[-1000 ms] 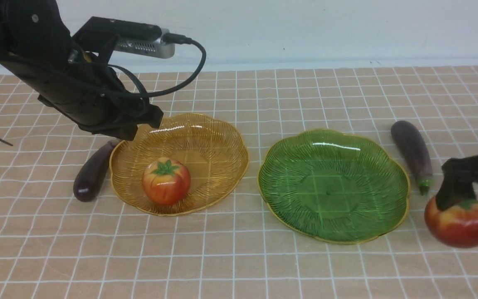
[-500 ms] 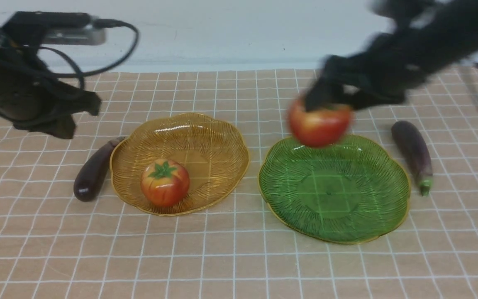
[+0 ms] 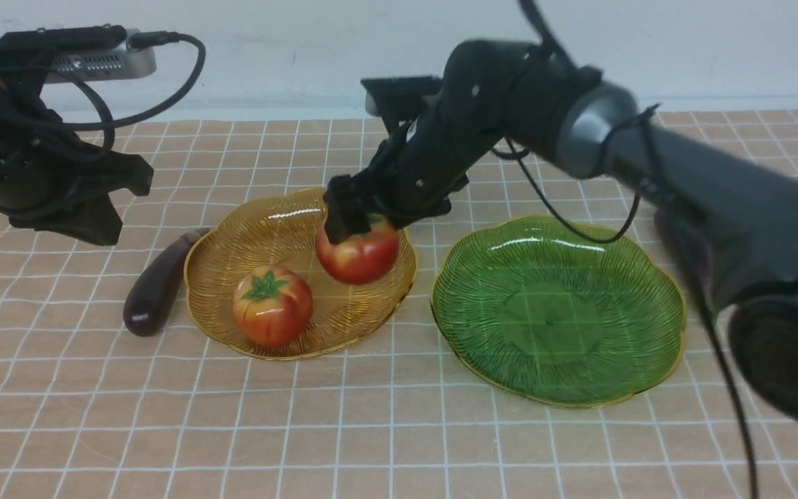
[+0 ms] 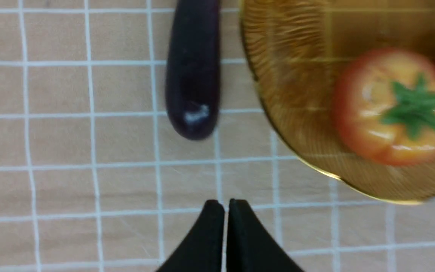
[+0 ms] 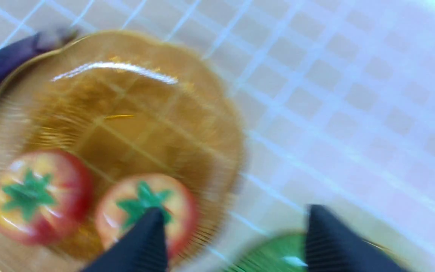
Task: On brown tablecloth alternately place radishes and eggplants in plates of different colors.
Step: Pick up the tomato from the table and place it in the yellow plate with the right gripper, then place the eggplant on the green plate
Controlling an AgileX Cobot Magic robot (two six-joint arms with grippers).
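Note:
On the brown tablecloth (image 3: 399, 430) the amber plate (image 3: 302, 201) holds one tomato (image 3: 272, 306) upright. A second tomato (image 3: 359, 255) is at that plate's right side, just under my right gripper (image 3: 379, 215). In the right wrist view the right gripper (image 5: 234, 209) is open: one finger overlaps this tomato (image 5: 142, 192), and part of it, cloth and parts of both plates show between the fingers. The green plate (image 3: 558, 312) has nothing in it. One eggplant (image 3: 156, 284) lies left of the amber plate. My left gripper (image 4: 221, 204) is shut and holds nothing, above the cloth near that eggplant (image 4: 193, 75).
My right arm (image 3: 648, 173) stretches across the back of the green plate, from the right edge to the amber plate. It covers the cloth to the right of the green plate. A white wall runs along the far edge of the table.
My right arm carried the second tomato from the front right, over the green plate, to the amber plate, and its fingers no longer grip it. The left arm drew back to the left.

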